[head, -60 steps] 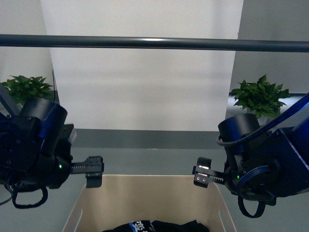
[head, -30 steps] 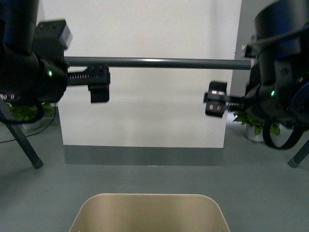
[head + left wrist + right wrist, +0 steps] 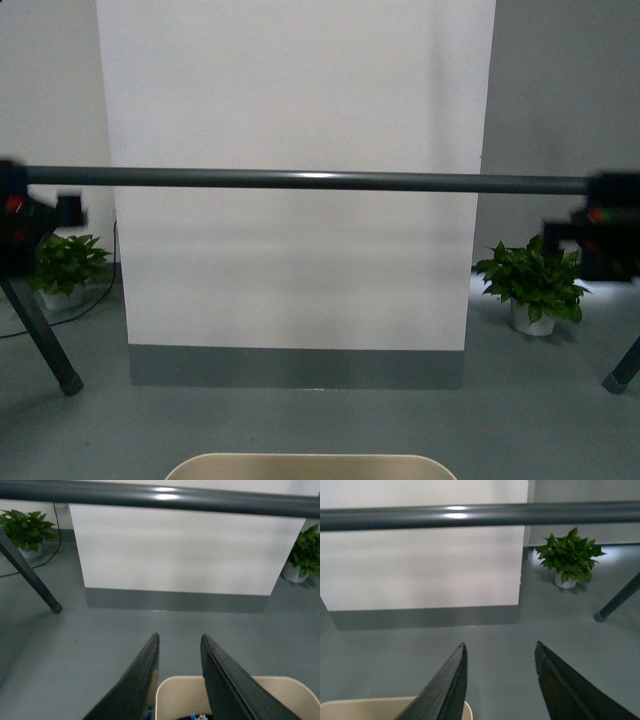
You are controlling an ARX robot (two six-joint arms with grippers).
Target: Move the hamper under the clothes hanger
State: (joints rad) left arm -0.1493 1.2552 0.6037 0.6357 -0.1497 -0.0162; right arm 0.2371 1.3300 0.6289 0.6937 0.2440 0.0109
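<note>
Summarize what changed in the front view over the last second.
Both arms spread apart, out to the frame edges: left tool and right tool now show only as blurs beside the rack bar. The hamper dropped to a rim sliver at the bottom. Neither tool held anything; both are open in the wrist views. The plants kept their spots.

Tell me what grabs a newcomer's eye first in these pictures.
The long dark bar of the clothes hanger runs straight across the front view, before a tall white panel. Two potted plants stand on the grey floor, one at each side. At the bottom edge, only the beige rim of the hamper shows, on the near side of the bar.
</note>
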